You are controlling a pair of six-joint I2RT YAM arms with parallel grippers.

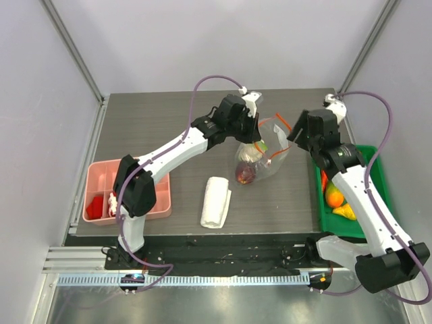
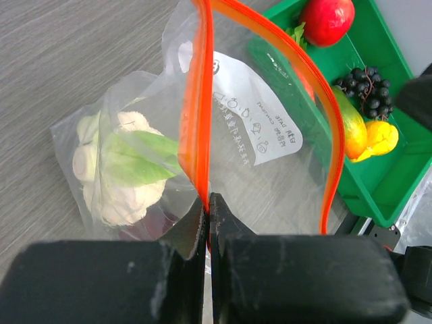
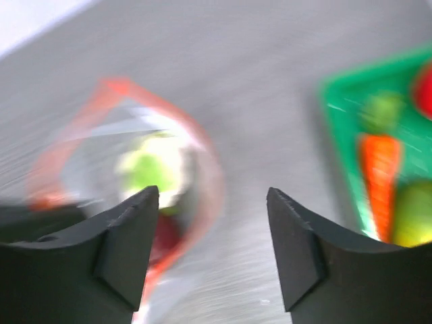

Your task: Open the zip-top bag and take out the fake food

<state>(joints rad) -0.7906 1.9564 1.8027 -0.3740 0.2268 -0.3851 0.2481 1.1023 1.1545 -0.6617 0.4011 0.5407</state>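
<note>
The clear zip-top bag (image 1: pixel 260 155) with its orange-red zip strip (image 2: pixel 197 108) hangs open above the table. My left gripper (image 2: pixel 208 202) is shut on the strip's near lip and holds the bag up. Inside the bag I see a white and green cauliflower (image 2: pixel 118 169) and a dark red piece (image 1: pixel 245 173). My right gripper (image 3: pixel 212 202) is open and empty, just right of the bag's mouth (image 3: pixel 128 148); its view is blurred. More fake food lies in the green tray (image 1: pixel 374 177): an apple (image 2: pixel 327 19), dark grapes (image 2: pixel 364 82), a carrot (image 3: pixel 381 182) and yellow-orange pieces (image 1: pixel 337 200).
A folded white cloth (image 1: pixel 216 201) lies near the front edge, left of the bag. A pink compartment tray (image 1: pixel 94 177) with small red pieces stands at the left. The green tray stands at the right edge of the table.
</note>
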